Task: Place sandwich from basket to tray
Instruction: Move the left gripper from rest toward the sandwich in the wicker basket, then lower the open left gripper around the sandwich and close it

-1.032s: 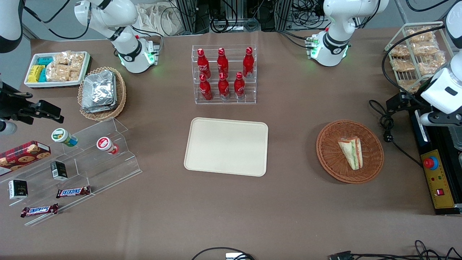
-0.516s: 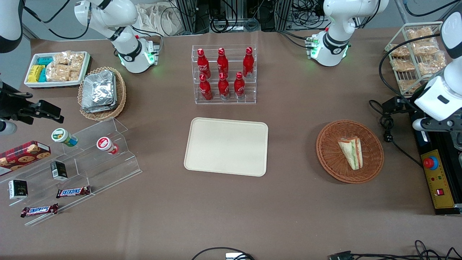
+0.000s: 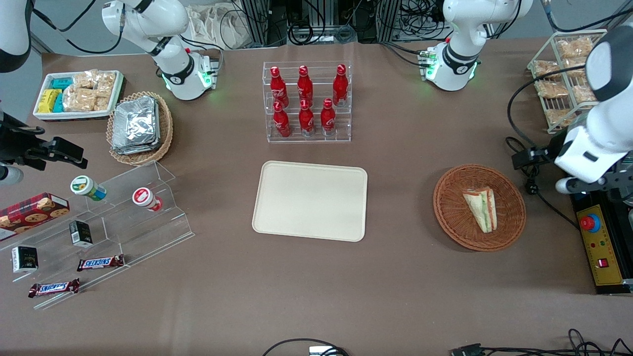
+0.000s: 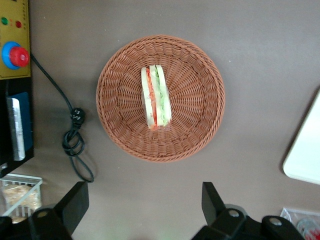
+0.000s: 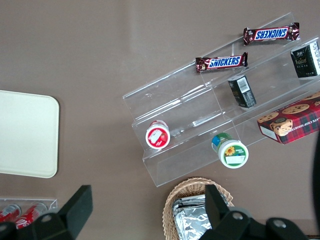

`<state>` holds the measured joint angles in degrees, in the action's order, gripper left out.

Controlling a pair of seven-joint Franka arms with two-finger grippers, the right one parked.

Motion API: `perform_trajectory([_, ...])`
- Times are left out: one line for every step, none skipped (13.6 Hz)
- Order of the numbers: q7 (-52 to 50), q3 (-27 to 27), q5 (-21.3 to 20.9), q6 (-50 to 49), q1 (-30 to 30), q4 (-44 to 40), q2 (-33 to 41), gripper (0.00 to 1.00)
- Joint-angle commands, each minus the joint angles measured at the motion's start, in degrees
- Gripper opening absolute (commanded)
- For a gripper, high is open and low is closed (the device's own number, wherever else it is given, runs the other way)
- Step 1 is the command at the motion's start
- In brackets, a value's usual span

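One sandwich (image 3: 481,208) lies in the round reddish-brown basket (image 3: 452,217), a little toward the working arm's end of the table from the basket's centre, its striped cut edge up. From the tray (image 3: 310,200), the basket sits at about three o'clock in the front view, well apart from it across bare brown table (image 3: 395,277).

The left arm's gripper (image 4: 142,205) hangs above the table beside the basket — not over it, and touching nothing. In the wrist view its two dark fingers (image 4: 74,202) stand wide apart with nothing between them, so the hand is spread and empty. In the front view the gripper is probably hidden under the white wrist, at roughly two o'clock from the basket.

A black cable (image 3: 531,178) loops on the table just beside the basket, between it and the yellow control box (image 3: 598,247) with its red button. The tray holds nothing — it lies nearer the front camera than the rack of red bottles (image 3: 306,101).
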<state>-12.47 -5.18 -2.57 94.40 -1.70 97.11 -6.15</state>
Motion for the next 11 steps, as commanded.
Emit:
perform_trajectory([-4.05,-0.35,-0.07,5.69,0.3,4.83,-1.14,1.0])
perform_trajectory([-4.14,-0.35,-0.16,7.8,0.3,6.23,-1.49,1.0])
perform_trajectory([-4.15,-0.35,-0.33,10.34,0.3,7.9,-2.02,1.0])
perform_trajectory([-4.15,-0.35,-0.42,13.41,0.3,10.09,-2.2,1.0])
perform_trajectory([-4.15,-0.35,-0.51,17.1,0.3,12.29,-2.2,1.0])
perform_trajectory([-4.06,-0.35,-0.51,20.01,0.12,13.79,-2.64,1.0])
perform_trajectory([-4.23,-0.35,-0.51,21.78,0.12,14.33,-3.51,1.0])
perform_trajectory([-4.49,-0.35,-0.51,23.1,0.12,14.42,-4.74,1.0])
perform_trajectory([-5.89,-0.35,-0.51,24.42,0.12,14.51,-5.88,1.0])
perform_trajectory([-6.77,-0.27,-0.51,25.47,0.21,14.86,-6.94,1.0])
perform_trajectory([-6.78,-0.35,-0.51,26.79,0.21,15.73,-7.3,1.0])
